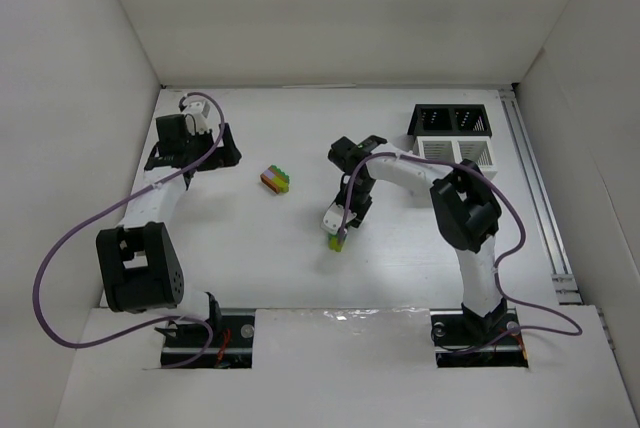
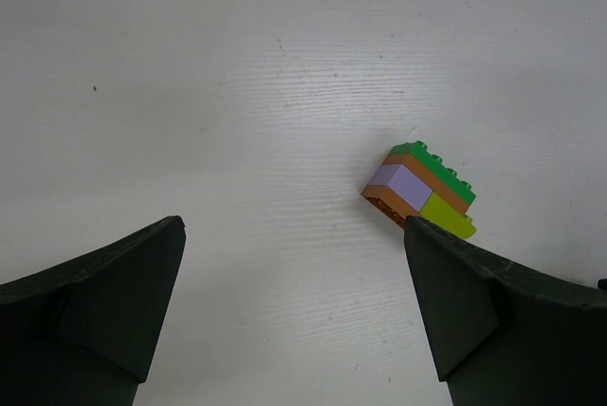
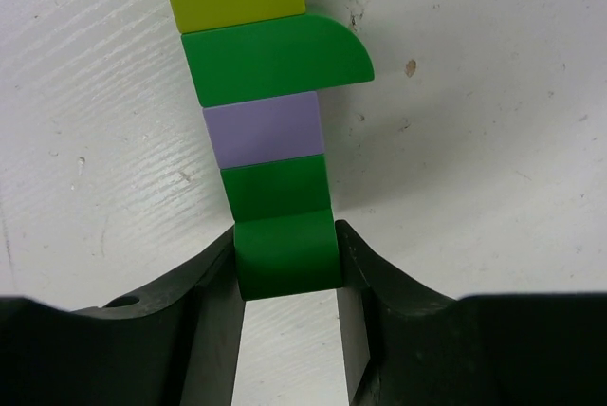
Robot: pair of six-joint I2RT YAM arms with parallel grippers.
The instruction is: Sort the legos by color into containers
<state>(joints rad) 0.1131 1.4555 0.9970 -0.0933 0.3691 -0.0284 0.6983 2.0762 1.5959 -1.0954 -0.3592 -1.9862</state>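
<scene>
My right gripper (image 1: 339,229) is shut on the green end brick of a short stack of legos (image 3: 261,93): lime, green, purple, green. The stack (image 1: 338,241) points toward the front of the table near the middle. In the right wrist view both fingers (image 3: 213,283) press on that end brick. A second stack (image 1: 276,180) of green, orange, purple and lime bricks lies on the table left of centre. It also shows in the left wrist view (image 2: 417,193), just beyond the right fingertip. My left gripper (image 2: 294,235) is open and empty, to the left of that stack (image 1: 230,151).
The black two-compartment bin (image 1: 452,120) stands at the back right, with the white two-compartment bin (image 1: 455,151) directly in front of it. White walls enclose the table on three sides. A rail (image 1: 540,198) runs along the right edge.
</scene>
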